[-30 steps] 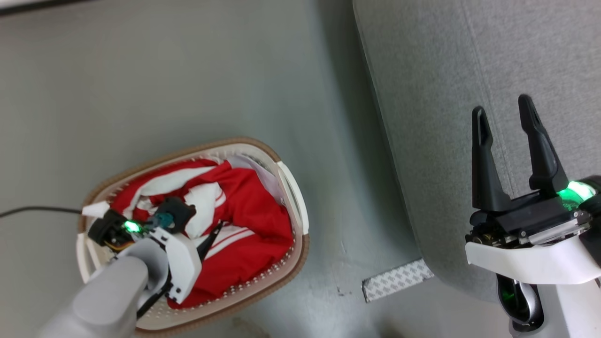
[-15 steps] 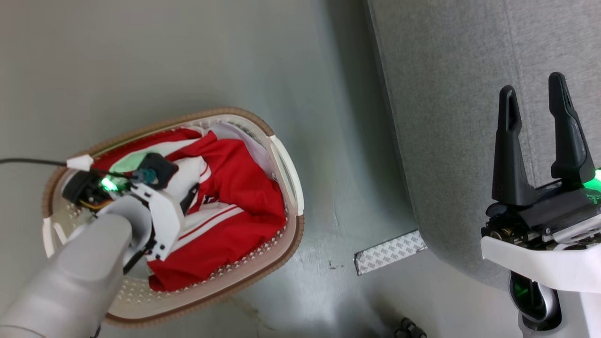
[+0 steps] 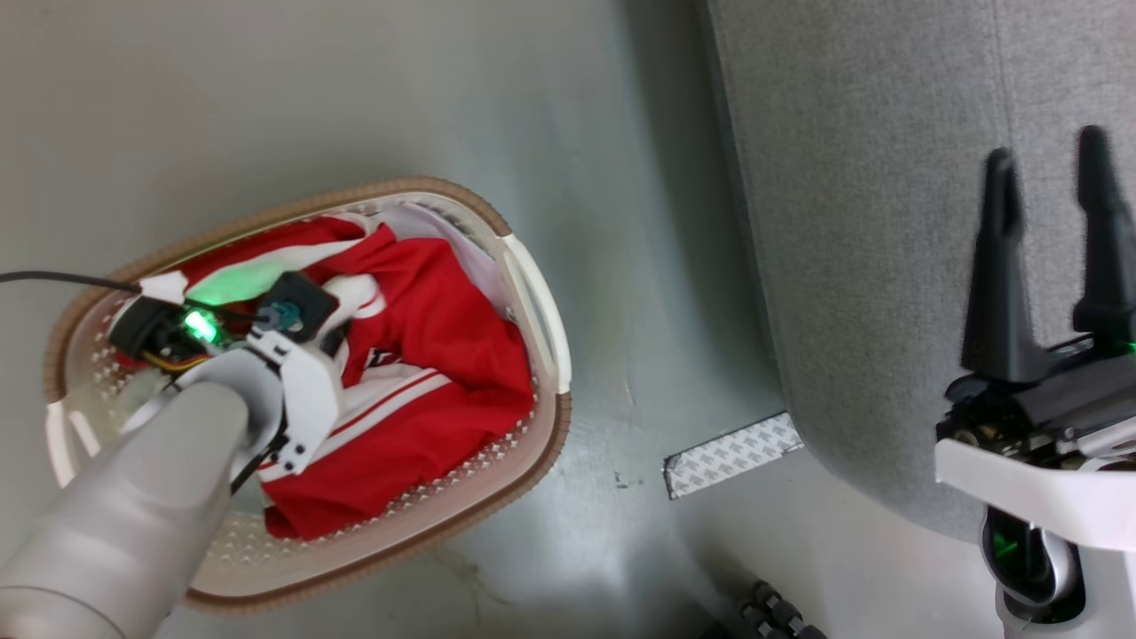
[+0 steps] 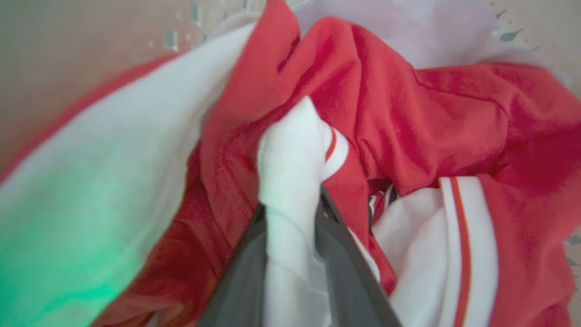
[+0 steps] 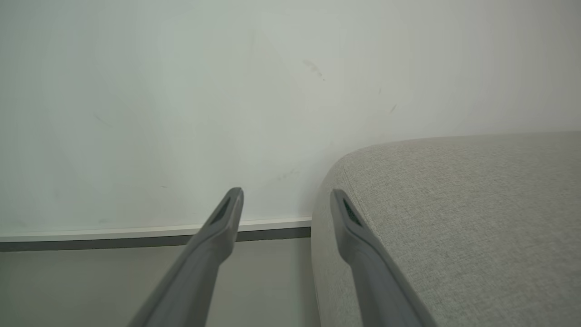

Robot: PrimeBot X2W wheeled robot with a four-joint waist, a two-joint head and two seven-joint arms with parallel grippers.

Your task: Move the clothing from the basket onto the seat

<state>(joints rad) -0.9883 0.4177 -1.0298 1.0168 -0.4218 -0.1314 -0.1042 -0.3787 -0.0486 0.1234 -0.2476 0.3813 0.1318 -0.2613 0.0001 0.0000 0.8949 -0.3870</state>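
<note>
The clothing [image 3: 444, 337], a red jersey with white trim, lies crumpled in the cream basket [image 3: 535, 306] on the floor. My left gripper [image 4: 290, 204] reaches down into the basket. Its two dark fingers are closing on a white ribbed fold [image 4: 290, 150] of the clothing [image 4: 408, 113]. In the head view the left wrist [image 3: 297, 390] covers those fingers. The grey seat [image 3: 870, 222] fills the right side. My right gripper [image 3: 1047, 151] hangs over the seat's near edge, open and empty. In its own wrist view the right gripper [image 5: 287, 194] points past the seat's rounded corner [image 5: 454, 204].
A patterned grey-white strip [image 3: 732, 453] lies on the floor between basket and seat. A black cable [image 3: 62, 280] runs in from the left. A plain white cloth [image 3: 444, 232] shows at the basket's far side. A pale wall and baseboard [image 5: 154, 231] stand behind the seat.
The left gripper's fingers are closing on the white fold of the clothing. The head camera has shifted, so the basket and the right gripper sit differently in the picture.
</note>
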